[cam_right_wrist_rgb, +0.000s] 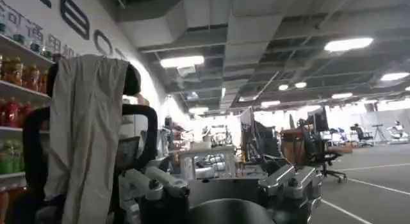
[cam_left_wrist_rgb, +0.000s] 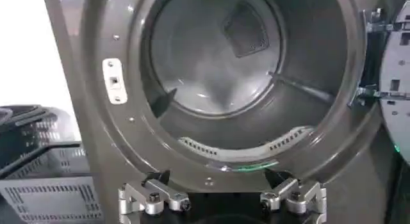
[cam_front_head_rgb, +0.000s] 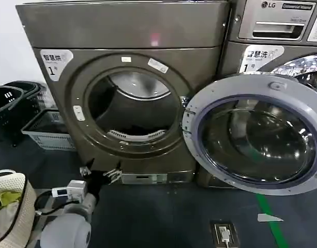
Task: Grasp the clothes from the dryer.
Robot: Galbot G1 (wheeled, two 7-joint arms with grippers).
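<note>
2 machines (cam_front_head_rgb: 128,93) (cam_front_head_rgb: 274,46), 4 baskets (cam_front_head_rgb: 48,129) (cam_front_head_rgb: 5,101) (cam_front_head_rgb: 13,206), 1 open door (cam_front_head_rgb: 256,135).

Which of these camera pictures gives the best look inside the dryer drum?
The left wrist view: it looks straight into the dryer drum, showing its back wall and a paddle, past the open left hand. The head view sees the drum smaller and at an angle. The right wrist view faces the room.

The grey front-loading dryer (cam_front_head_rgb: 130,98) stands with its round door (cam_front_head_rgb: 256,134) swung open.

Dark floor (cam_front_head_rgb: 163,217) with dryer (cam_front_head_rgb: 122,88), grey basket (cam_front_head_rgb: 47,129), floor socket (cam_front_head_rgb: 224,234), green tape (cam_front_head_rgb: 269,214).
</note>
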